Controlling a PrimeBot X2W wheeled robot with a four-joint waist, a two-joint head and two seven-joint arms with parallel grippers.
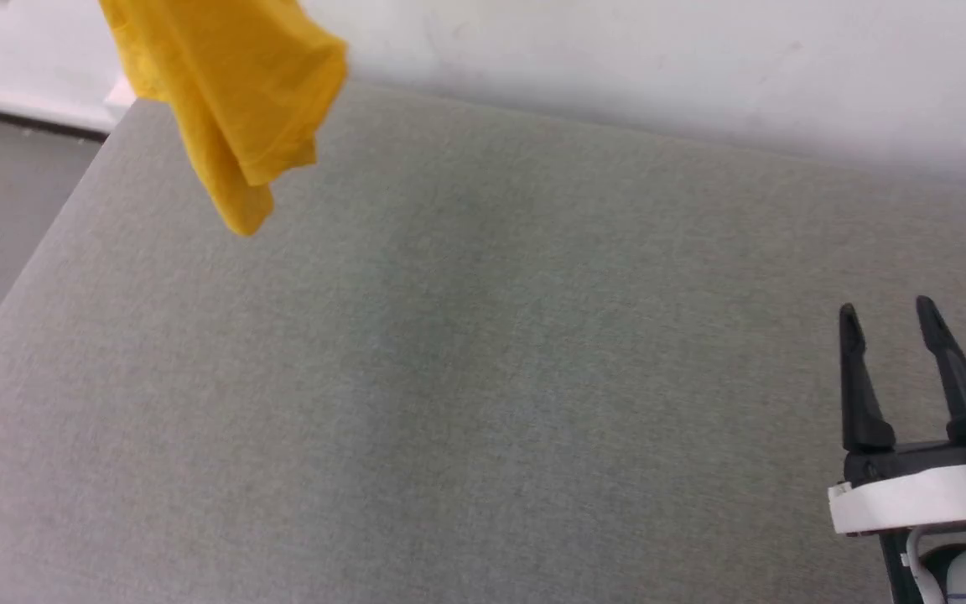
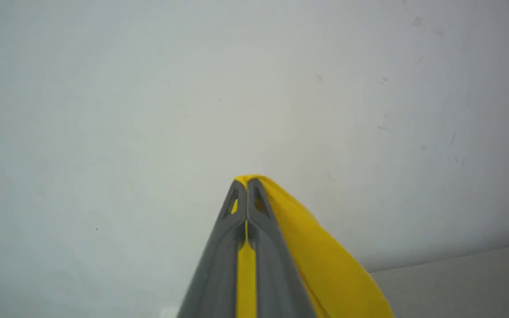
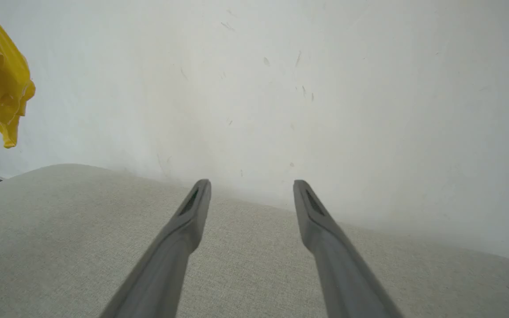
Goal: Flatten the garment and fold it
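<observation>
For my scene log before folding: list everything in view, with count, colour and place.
garment: one, bright yellow, hanging bunched at the head view's upper left, over the table's far left corner.
table: one, grey-green fabric top, across the head view.
wall: one, white, behind the table.
floor: one strip, grey, left of the table.
left gripper: one, grey fingers, shut on the garment.
right gripper: one, dark fingers, open and empty, lower right.

The head camera looks forward and down from high over the grey table (image 1: 483, 403) to the white wall (image 1: 659, 50) at its far edge, each wrist camera looks close along the left gripper (image 2: 246, 183) or right gripper (image 3: 251, 185) at that same wall, and the yellow shirt (image 1: 231, 92) at the far left appears in all three.
</observation>
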